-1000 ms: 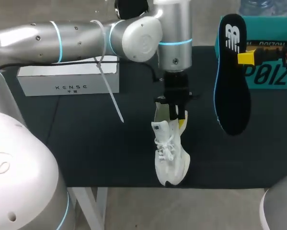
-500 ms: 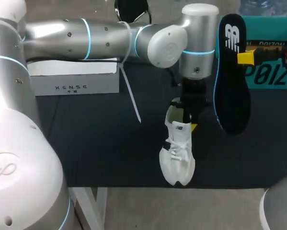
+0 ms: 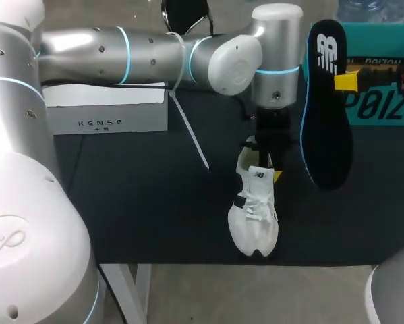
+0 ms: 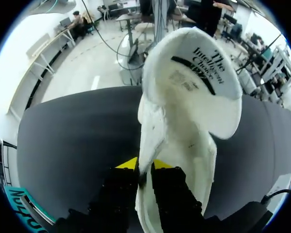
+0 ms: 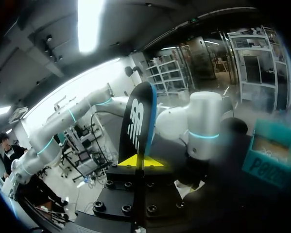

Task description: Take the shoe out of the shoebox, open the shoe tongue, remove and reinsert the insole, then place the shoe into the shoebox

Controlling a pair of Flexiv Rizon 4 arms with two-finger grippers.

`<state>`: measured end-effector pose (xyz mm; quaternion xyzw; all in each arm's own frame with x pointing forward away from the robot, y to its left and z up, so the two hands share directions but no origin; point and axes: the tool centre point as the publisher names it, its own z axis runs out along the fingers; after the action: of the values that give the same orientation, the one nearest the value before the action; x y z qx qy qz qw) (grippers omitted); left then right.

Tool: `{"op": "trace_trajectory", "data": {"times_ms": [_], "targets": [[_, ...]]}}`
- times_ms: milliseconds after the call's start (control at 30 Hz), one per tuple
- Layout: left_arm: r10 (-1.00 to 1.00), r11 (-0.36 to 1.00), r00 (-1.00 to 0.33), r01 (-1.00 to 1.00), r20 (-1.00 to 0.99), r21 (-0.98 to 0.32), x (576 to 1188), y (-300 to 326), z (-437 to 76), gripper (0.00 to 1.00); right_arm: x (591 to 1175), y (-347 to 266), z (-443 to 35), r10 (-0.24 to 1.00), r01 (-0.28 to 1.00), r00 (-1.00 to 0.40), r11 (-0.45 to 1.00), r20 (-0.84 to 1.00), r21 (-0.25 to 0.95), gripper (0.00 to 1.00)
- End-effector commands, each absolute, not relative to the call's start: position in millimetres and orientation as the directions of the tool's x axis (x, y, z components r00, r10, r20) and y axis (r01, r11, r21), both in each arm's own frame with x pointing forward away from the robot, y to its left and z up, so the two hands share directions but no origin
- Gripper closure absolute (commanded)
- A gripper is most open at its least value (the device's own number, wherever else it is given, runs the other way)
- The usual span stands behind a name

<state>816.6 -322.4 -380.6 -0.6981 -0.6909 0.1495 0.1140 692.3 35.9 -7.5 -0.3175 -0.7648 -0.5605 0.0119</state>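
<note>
Clamping the shoe (image 3: 253, 216) at its heel, left gripper (image 3: 266, 165) points its toe at the table (image 3: 134, 202) near edge; right gripper (image 3: 347, 82) clamped on upright black insole (image 3: 326, 135), right of shoe.

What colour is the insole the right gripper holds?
The insole is black, blue-edged, with a white logo; head view shows it best.

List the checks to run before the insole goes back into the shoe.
1. The left gripper is shut on the shoe at its heel end: ok.
2. The right gripper is shut on the insole, held upright: ok.
3. The tongue is folded open: ok.
4. Insole lined up over the shoe: not ok, it hangs beside it, apart.
5. Toe resting on the table: cannot tell.
</note>
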Motion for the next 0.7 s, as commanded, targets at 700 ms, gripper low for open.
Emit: {"op": "trace_trajectory", "data": {"times_ms": [700], "targets": [[0.704, 0.074, -0.283, 0.942, -0.652, -0.328, 870.7, -259.6, -286.6, 0.00, 694.6, 37.3, -7.9, 0.472, 0.501, -0.798, 0.172, 0.375, 0.848, 1.00]]}}
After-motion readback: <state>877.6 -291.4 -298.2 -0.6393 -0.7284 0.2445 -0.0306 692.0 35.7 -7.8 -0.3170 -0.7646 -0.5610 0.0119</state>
